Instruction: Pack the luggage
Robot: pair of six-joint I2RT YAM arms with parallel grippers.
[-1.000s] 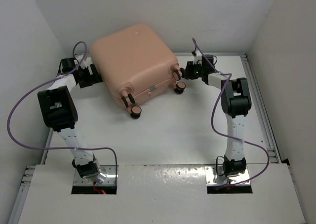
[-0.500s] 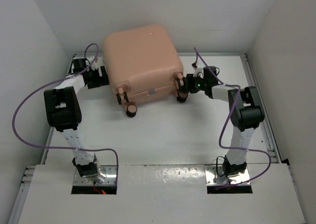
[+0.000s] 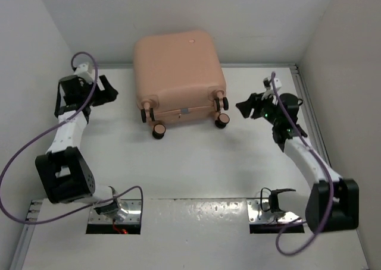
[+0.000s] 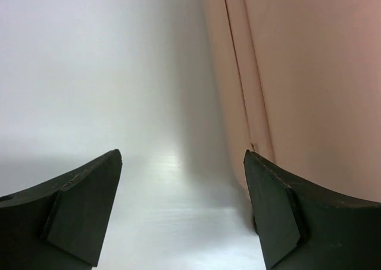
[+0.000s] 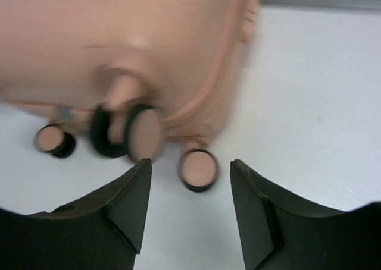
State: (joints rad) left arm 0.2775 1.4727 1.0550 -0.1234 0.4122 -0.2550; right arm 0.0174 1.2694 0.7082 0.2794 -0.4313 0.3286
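The luggage (image 3: 177, 71), a large salmon-pink hard-shell suitcase, lies shut at the back middle of the table, its dark-rimmed wheels (image 3: 159, 130) facing the near side. My left gripper (image 3: 111, 90) is off its left side, apart from it and open. In the left wrist view the left gripper (image 4: 181, 163) holds nothing, and the luggage's pink side (image 4: 309, 74) fills the right. My right gripper (image 3: 244, 108) hovers open just right of the right-hand wheels (image 3: 221, 121). In the right wrist view the right gripper (image 5: 190, 163) is empty, with a small wheel (image 5: 198, 170) on the table beyond it.
White walls close in the table at the back and both sides. A metal rail (image 3: 309, 112) runs along the right edge. Purple cables (image 3: 24, 148) loop off both arms. The white table (image 3: 196, 163) lies bare in front of the luggage.
The luggage has turned nearly square to the table and shifted slightly right. Both grippers have pulled away from its sides and opened wider; both arms have swung outward.
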